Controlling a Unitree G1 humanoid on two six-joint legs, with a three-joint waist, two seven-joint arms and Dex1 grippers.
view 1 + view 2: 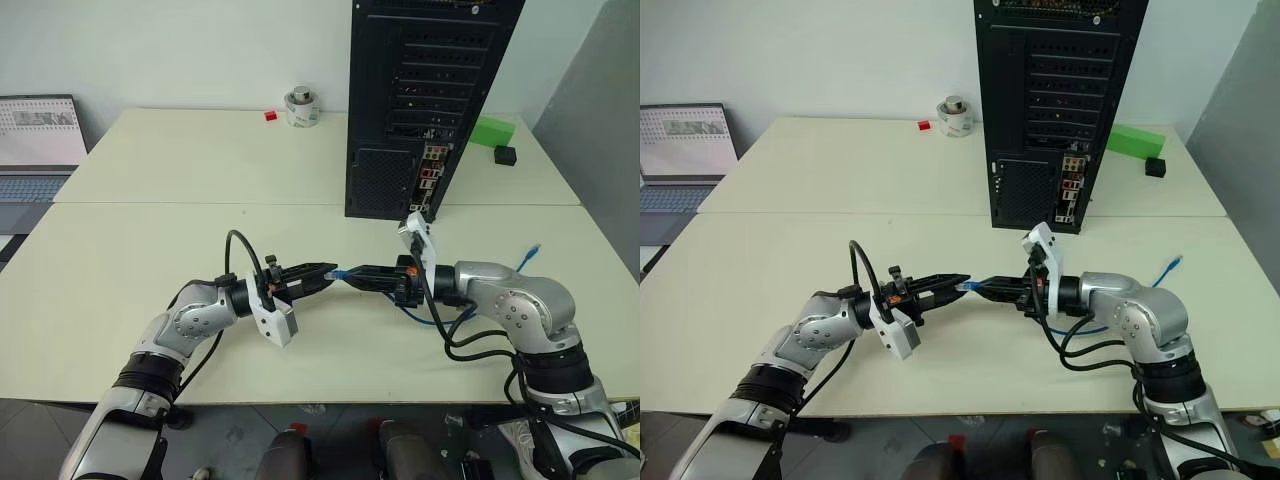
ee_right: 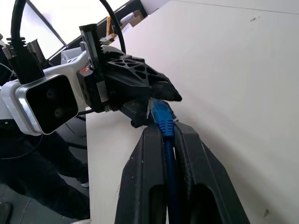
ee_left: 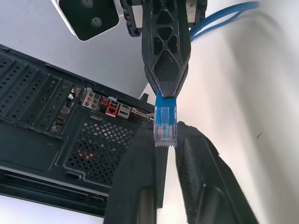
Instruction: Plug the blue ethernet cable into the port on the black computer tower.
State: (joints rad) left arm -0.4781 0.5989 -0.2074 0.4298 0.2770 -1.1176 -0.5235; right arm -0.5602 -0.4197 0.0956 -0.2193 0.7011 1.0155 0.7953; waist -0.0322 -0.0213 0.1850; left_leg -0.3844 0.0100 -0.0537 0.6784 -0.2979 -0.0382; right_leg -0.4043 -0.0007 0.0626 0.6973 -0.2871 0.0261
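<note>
Left wrist view: cable plug is being pinched in clenched right jaws, pointing at slightly parted left jaws | tower is being faced across the counter, beyond both grippers, right nearer.

The blue ethernet cable has a smooth, slightly shiny plastic jacket, and its plug is clear blue plastic, glossy, with fine ridges at the tip. My right end effector and my left end effector are matt black plastic, the fingers cut with a lattice of triangular holes and faintly grainy. The black computer tower, at the upper middle of the frame, looks like matt painted metal with perforated slot covers and a mesh grille. The desk is smooth, pale and matt.
</note>
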